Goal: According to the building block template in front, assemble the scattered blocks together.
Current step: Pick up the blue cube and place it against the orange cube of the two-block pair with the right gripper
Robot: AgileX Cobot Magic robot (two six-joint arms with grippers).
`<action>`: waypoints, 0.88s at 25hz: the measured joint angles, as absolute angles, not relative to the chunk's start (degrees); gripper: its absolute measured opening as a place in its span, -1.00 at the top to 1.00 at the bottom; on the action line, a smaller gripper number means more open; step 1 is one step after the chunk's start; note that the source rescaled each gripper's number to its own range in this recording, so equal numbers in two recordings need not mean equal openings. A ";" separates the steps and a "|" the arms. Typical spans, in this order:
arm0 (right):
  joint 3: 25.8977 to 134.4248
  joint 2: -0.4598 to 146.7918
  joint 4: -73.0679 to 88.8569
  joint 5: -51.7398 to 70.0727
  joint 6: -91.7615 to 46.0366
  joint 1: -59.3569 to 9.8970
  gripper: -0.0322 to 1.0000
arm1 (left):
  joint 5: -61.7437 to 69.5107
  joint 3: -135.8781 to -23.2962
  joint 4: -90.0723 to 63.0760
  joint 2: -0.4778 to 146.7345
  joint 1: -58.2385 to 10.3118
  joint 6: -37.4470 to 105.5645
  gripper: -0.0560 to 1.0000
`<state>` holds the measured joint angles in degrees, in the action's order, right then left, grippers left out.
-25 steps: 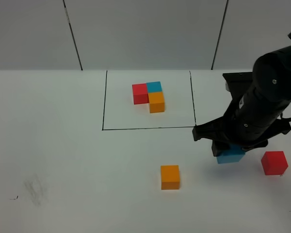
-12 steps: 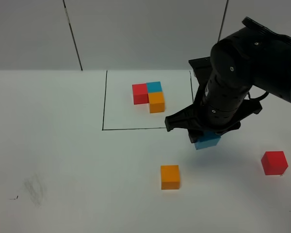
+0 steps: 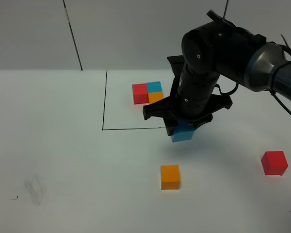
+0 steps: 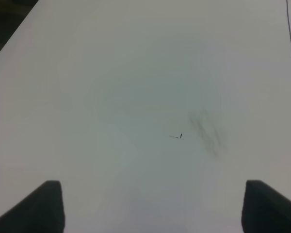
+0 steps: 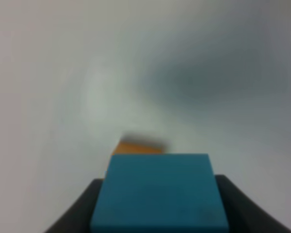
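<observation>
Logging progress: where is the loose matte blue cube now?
Right of centre in the exterior high view, the blue cube is held by the right gripper, by the black outline's near edge.

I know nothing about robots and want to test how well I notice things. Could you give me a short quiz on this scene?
1. True or false: the right gripper is holding the blue block.
2. In the high view, which colour is the loose block lying farthest right? A orange, B red, C blue.
3. Fill in: the left gripper is ____ and holds nothing.
Key: 1 true; 2 B, the red block; 3 open.
</observation>
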<state>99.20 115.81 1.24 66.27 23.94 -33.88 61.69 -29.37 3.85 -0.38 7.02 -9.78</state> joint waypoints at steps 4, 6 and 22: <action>104.47 120.33 1.87 66.76 23.94 -33.88 0.93 | 61.69 -29.37 3.90 -0.38 7.02 -9.78 -0.70; 105.82 121.77 1.80 67.26 23.94 -33.88 0.93 | 61.69 -29.37 3.90 -0.38 7.02 -9.73 -0.70; 106.62 123.86 1.63 64.19 23.80 -32.10 0.93 | 61.69 -29.37 3.96 -0.38 7.02 -9.73 -0.70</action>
